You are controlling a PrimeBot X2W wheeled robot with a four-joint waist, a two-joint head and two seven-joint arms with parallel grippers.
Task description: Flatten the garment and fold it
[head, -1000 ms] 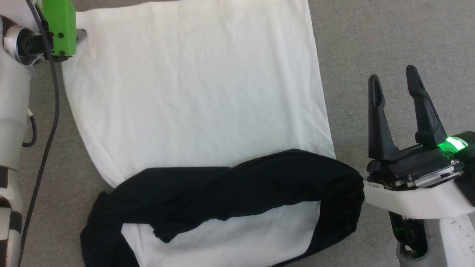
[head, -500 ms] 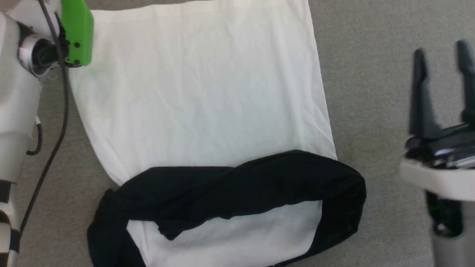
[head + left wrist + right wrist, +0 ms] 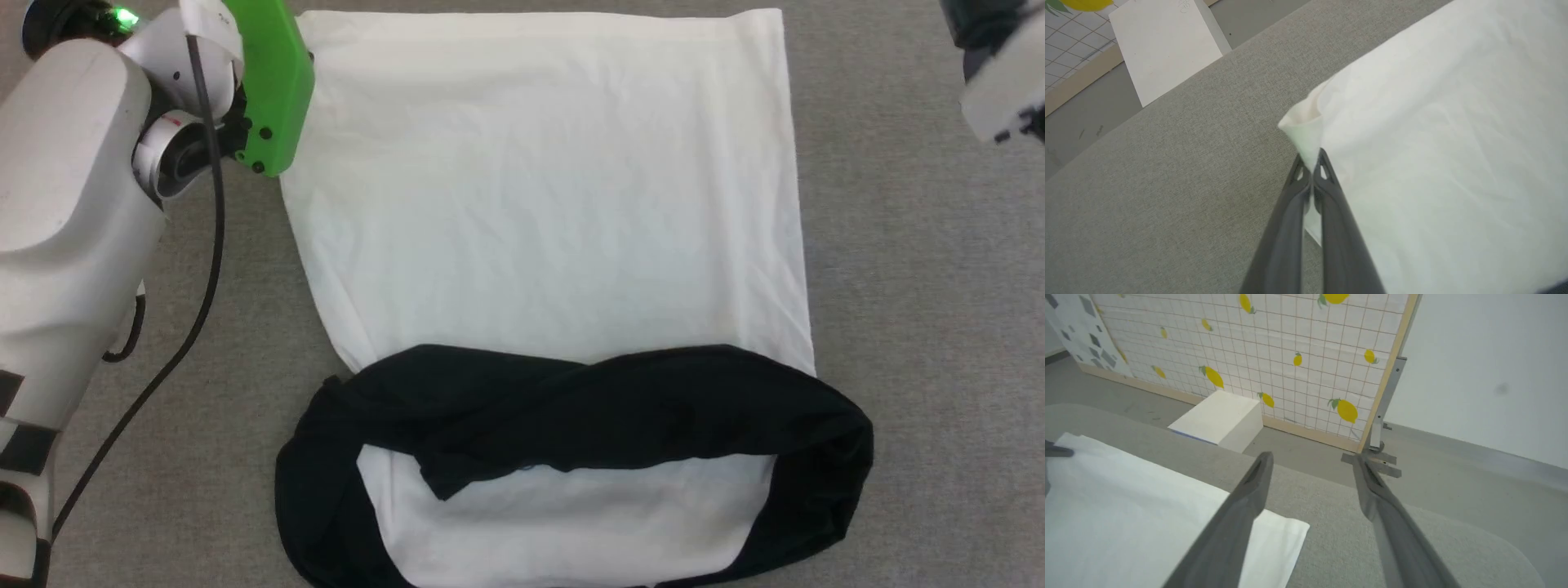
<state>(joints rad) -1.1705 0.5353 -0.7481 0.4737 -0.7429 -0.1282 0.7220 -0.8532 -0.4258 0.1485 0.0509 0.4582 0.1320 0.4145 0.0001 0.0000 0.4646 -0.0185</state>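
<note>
one corner is already held: your left gripper (image 3: pixel 1311 163) is clamped shut on the far-left hem corner of the garment (image 3: pixel 539 204). the garment lies white side up on the grey surface (image 3: pixel 922 327), with the black sleeves (image 3: pixel 588 400) bunched across its near end. this looks like the start of the fold. next, lower the right gripper (image 3: pixel 1312 457), its jaws spread wide and empty, onto the far-right hem corner and pinch it. the left arm (image 3: pixel 65 204) reaches forward beside the garment's left edge.
</note>
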